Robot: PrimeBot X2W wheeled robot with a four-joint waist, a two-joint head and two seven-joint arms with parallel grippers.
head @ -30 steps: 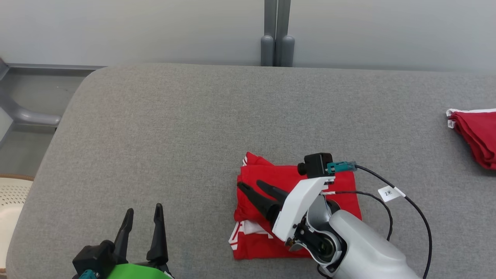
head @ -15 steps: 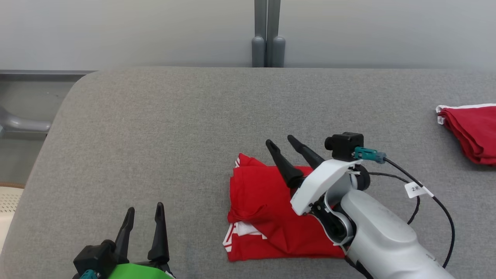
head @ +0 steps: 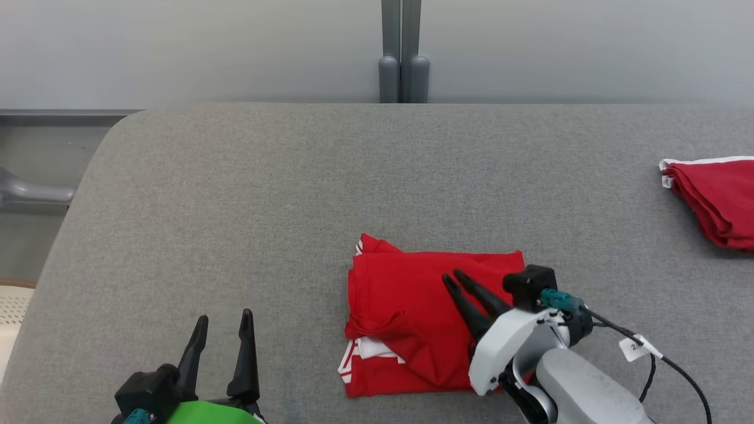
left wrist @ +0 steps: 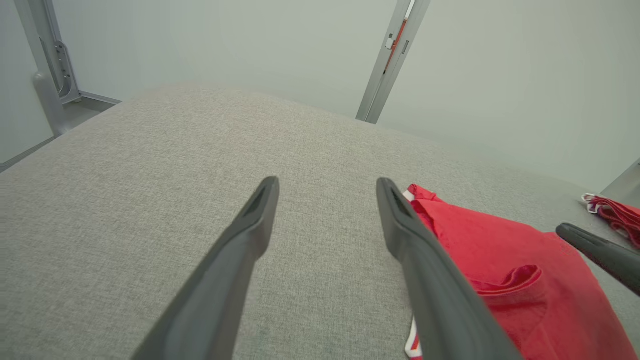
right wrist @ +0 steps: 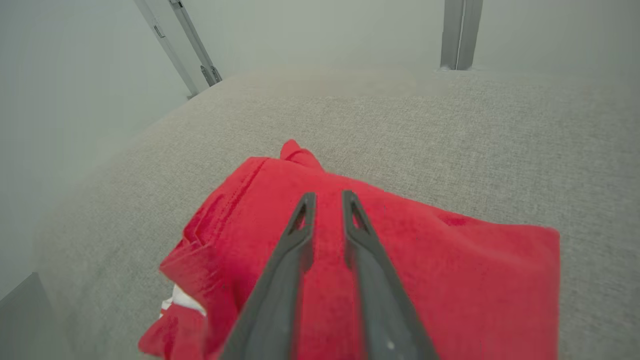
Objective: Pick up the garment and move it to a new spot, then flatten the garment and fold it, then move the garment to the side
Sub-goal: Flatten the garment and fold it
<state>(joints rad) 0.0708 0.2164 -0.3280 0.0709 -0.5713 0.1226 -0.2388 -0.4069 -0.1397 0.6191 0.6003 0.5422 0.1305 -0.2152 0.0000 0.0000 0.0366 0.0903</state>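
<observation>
The garment [head: 406, 300] is red with white trim and lies folded into a rough rectangle on the grey table [head: 265, 194], near the front and right of centre. My right gripper [head: 455, 275] hovers over its right half. Its fingers are drawn close with a narrow gap and no cloth between them. The right wrist view has this gripper [right wrist: 329, 195] pointing across the garment [right wrist: 475, 280]. My left gripper [head: 224, 316] stands open at the lower left, apart from the cloth. In the left wrist view, that gripper [left wrist: 326, 181] sits left of the garment [left wrist: 500, 250].
A second red cloth [head: 716, 200] lies at the table's right edge. Grey posts [head: 402, 53] stand behind the far edge against a pale wall. A white perforated object [head: 9, 306] sits beyond the table's left side.
My right gripper has drawn back from over the garment's far edge toward its near right part, and its fingers have narrowed. The garment and the left gripper stay put; the camera shifted slightly.
</observation>
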